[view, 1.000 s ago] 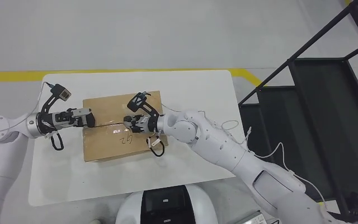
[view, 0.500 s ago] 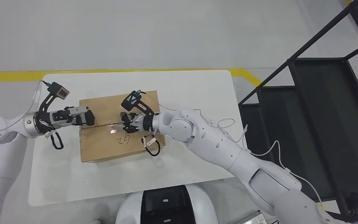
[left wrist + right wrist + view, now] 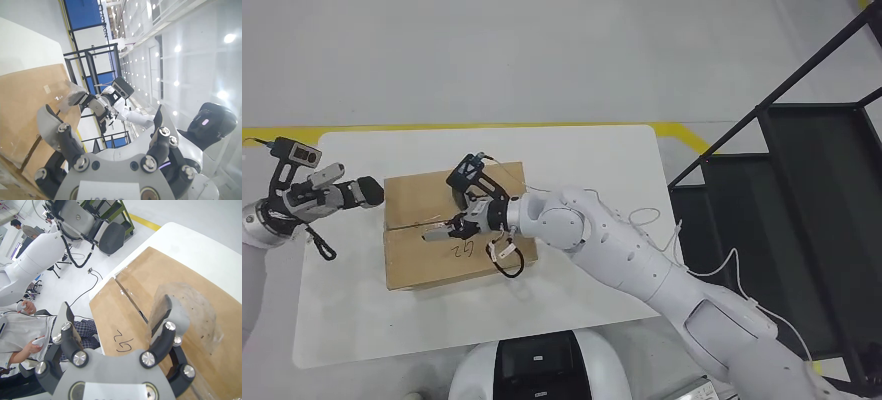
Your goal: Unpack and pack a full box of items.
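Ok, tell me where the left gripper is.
In the top view, the left gripper hovers over the table, beside the left end of the cardboard box.

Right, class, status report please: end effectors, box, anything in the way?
Left end effector open, beside box. Right end effector open over box top. Box closed. Clear tape clinging to one finger, may foul grip.

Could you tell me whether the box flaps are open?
No, the box has both flaps lying flat, meeting along a narrow seam.

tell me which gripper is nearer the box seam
Right. The right gripper is over the seam mid-box; the left gripper is off the box's edge.
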Action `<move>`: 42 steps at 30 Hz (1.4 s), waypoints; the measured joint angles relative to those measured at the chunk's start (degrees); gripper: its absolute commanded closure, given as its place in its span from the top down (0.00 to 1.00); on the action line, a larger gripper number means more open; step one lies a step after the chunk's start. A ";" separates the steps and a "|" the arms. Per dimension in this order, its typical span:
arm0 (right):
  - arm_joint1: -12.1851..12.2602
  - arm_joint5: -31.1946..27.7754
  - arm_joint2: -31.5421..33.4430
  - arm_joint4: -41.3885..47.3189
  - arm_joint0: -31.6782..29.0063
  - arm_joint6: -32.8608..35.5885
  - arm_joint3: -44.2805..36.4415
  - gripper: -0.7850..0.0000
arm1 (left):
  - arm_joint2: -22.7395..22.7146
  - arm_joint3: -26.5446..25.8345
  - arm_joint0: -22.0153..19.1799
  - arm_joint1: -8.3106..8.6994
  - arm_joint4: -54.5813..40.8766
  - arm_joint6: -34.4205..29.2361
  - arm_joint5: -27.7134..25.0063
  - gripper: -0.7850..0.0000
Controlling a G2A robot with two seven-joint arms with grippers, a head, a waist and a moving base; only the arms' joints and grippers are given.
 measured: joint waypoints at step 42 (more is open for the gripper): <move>-19.51 -5.87 -13.24 7.72 14.30 -1.09 30.41 1.00 | -11.68 -4.04 8.77 0.36 -1.64 1.67 2.82 1.00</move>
